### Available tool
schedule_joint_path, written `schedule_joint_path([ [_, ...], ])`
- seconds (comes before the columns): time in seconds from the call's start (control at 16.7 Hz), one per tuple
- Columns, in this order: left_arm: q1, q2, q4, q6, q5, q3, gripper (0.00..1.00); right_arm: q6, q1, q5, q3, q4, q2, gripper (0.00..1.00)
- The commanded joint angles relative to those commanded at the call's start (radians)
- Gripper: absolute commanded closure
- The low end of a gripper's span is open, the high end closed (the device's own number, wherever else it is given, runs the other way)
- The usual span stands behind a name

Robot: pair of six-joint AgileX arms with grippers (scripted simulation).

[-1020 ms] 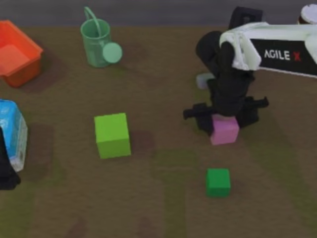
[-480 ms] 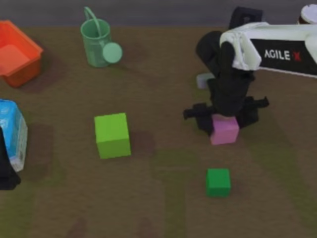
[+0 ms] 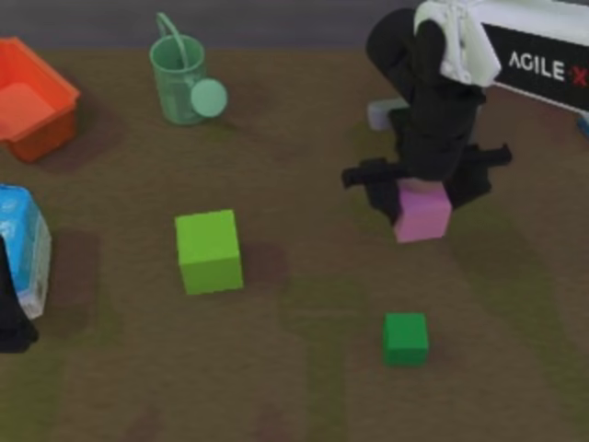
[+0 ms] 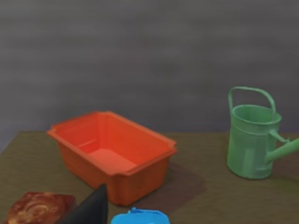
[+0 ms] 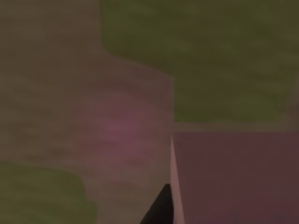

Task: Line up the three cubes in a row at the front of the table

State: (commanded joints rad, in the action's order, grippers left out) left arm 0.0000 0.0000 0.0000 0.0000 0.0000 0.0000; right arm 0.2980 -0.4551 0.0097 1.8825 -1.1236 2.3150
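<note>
Right pincer (image 3: 422, 189): closed on the pink cube (image 3: 422, 214), gripping its top from above; the cube hangs directly under the pincer and appears lifted clear of the counter (image 3: 304, 387), since the right wrist view shows its flat face (image 5: 233, 177) with a soft pinkish tint on the surface below.
Key relation: the small dark green cube (image 3: 405, 338) sits on the counter toward the front edge from the pink cube, almost straight ahead and slightly to the counter's left of it. My judgement is that the carry must run frontward and then set the pink cube down beside that cube, not on top of it.
Large lime-green cube (image 3: 209, 250): rests well to the counter's left of the pink cube and a little nearer the front; not yet in any row.
Nearer arm: the right arm is the one over the pink and dark green cubes; the left pincer (image 3: 11, 318) is parked at the counter's left edge, far from the pink cube, and I cannot tell how its fingers stand.
Shapes and surfaces: all three cubes are plain, solid-coloured, sharp-edged blocks with flat matte faces, so no long axis matters; the counter is matte brown with faint greenish patches.
Other things: a translucent green watering can (image 3: 182, 77) and an orange bin (image 3: 32, 97) stand toward the back, far left of the pink cube.
</note>
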Motion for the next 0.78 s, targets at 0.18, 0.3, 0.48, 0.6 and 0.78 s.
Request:
schedule_joint_path([
  [0.18,0.0,0.0,0.0,0.0,0.0,0.0,0.0,0.0,0.0,0.0,0.019,-0.028,-0.014,1.0],
  [0.3,0.0,0.0,0.0,0.0,0.0,0.0,0.0,0.002,0.005,0.0,0.017,-0.026,-0.01,1.0],
  [0.48,0.0,0.0,0.0,0.0,0.0,0.0,0.0,0.04,-0.025,0.0,-0.003,-0.023,-0.027,1.0],
  [0.6,0.0,0.0,0.0,0.0,0.0,0.0,0.0,0.113,-0.079,0.001,-0.041,-0.016,-0.058,1.0],
  [0.78,0.0,0.0,0.0,0.0,0.0,0.0,0.0,0.277,-0.183,0.002,-0.123,-0.005,-0.121,1.0],
])
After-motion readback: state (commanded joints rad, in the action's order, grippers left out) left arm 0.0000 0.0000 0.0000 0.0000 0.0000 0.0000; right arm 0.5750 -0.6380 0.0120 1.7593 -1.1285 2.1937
